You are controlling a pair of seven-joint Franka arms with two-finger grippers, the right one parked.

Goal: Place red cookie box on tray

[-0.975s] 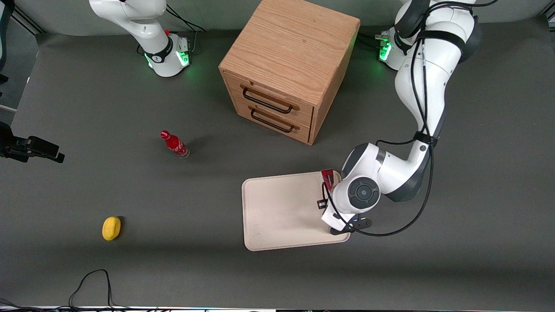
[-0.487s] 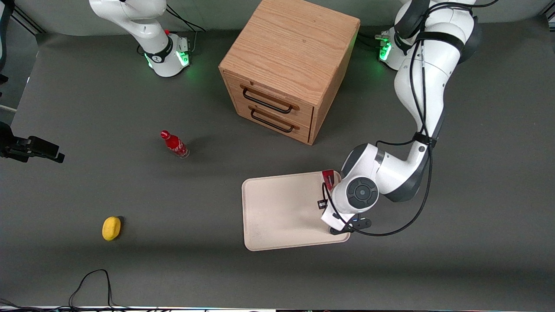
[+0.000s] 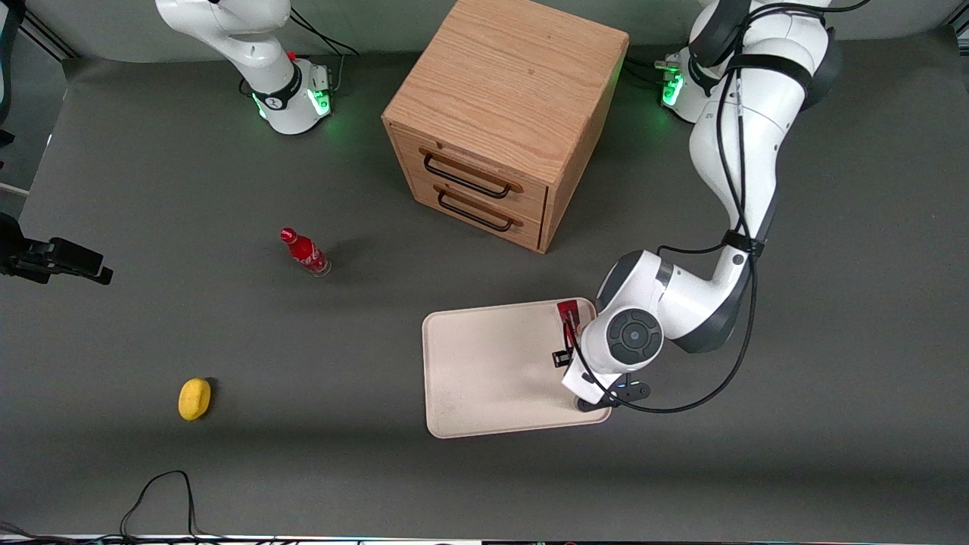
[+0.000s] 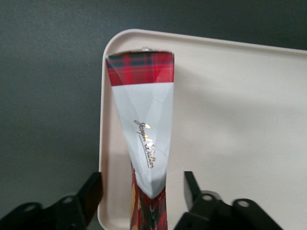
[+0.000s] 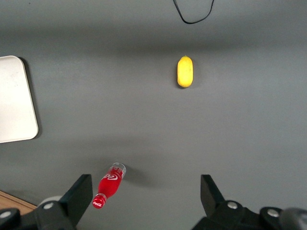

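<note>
Even overhead light, soft shadows

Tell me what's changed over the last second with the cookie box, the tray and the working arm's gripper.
Very little. The red cookie box shifted slightly farther from the front camera at the tray's edge nearest the working arm, on its narrow edge. The gripper stays over it, fingers open on either side of the box without touching. The tray, red bottle, yellow object and drawer cabinet stayed put.

Claw (image 4: 144, 201) under wrist in front view; red cookie box (image 4: 144, 139) bottom cut off.
</note>
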